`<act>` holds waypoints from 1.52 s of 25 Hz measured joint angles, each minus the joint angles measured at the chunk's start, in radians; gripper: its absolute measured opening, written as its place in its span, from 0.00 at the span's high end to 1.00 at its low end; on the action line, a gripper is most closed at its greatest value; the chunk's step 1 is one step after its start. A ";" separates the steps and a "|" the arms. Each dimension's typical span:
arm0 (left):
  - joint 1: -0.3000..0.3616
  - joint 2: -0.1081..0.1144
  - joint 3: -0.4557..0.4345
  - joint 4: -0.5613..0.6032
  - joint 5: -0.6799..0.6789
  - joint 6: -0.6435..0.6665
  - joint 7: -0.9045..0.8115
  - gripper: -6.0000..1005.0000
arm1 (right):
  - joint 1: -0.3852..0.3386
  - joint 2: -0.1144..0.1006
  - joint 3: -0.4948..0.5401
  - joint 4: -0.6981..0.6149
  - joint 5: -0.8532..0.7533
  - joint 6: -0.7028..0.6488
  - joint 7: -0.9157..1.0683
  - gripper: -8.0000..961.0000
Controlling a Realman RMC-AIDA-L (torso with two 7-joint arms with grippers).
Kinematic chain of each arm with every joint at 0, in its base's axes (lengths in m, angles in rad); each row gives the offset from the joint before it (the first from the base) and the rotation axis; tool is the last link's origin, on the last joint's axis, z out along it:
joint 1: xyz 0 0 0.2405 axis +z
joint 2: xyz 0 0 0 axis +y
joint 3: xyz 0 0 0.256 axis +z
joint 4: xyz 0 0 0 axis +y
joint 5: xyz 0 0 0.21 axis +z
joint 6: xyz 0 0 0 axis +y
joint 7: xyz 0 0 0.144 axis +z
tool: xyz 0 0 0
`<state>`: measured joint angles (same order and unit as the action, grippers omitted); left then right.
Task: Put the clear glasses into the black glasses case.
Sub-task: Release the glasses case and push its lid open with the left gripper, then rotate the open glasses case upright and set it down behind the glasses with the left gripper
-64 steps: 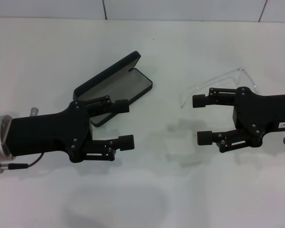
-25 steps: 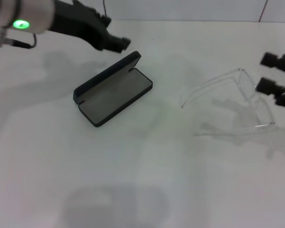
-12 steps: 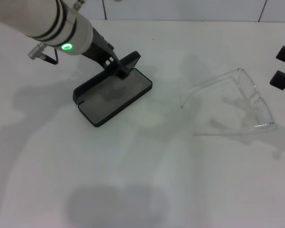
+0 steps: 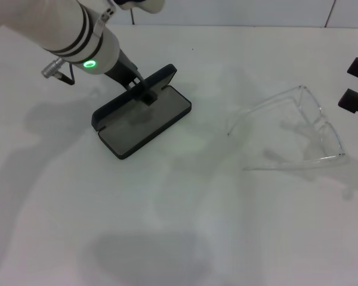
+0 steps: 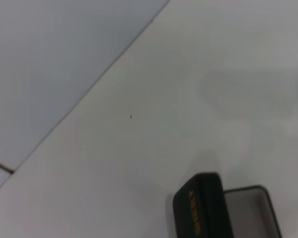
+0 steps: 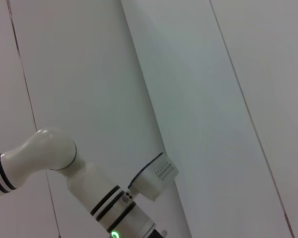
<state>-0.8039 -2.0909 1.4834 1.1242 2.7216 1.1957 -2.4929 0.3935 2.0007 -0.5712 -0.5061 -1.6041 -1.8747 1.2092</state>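
Observation:
The black glasses case (image 4: 144,121) lies open left of the table's middle, grey lining up and lid (image 4: 136,92) raised toward the far side. My left gripper (image 4: 143,93) reaches down from the upper left over the open case. In the left wrist view the case's lid edge (image 5: 197,208), with gold lettering, and a corner of the lining show. The clear glasses (image 4: 313,128) lie on the table to the right, arms unfolded and pointing left. Beyond them, at the right edge, my right gripper (image 4: 357,84) hovers open with nothing in it.
The white table (image 4: 185,226) meets a pale tiled wall (image 4: 227,12) at the back. The left arm's white forearm with its green light (image 4: 90,63) hangs over the back left. The right wrist view shows only the wall and the left arm (image 6: 64,168).
Both arms have left the middle of the table. The left arm swung to the back left and came down over the case; the right gripper pulled off to the right edge.

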 joint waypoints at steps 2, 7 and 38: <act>-0.009 0.000 0.000 -0.030 0.007 -0.010 0.000 0.31 | 0.000 0.000 0.000 0.000 0.003 0.000 0.000 0.09; -0.032 0.001 0.001 -0.090 0.027 -0.020 -0.001 0.32 | -0.003 0.000 0.001 0.001 0.011 0.001 -0.002 0.09; 0.118 0.000 0.091 0.239 -0.102 0.128 0.105 0.79 | -0.081 -0.010 0.262 0.167 0.117 -0.047 -0.097 0.09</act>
<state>-0.6862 -2.0907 1.5744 1.3636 2.6192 1.3239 -2.3875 0.3124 1.9911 -0.3092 -0.3388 -1.4876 -1.9217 1.1120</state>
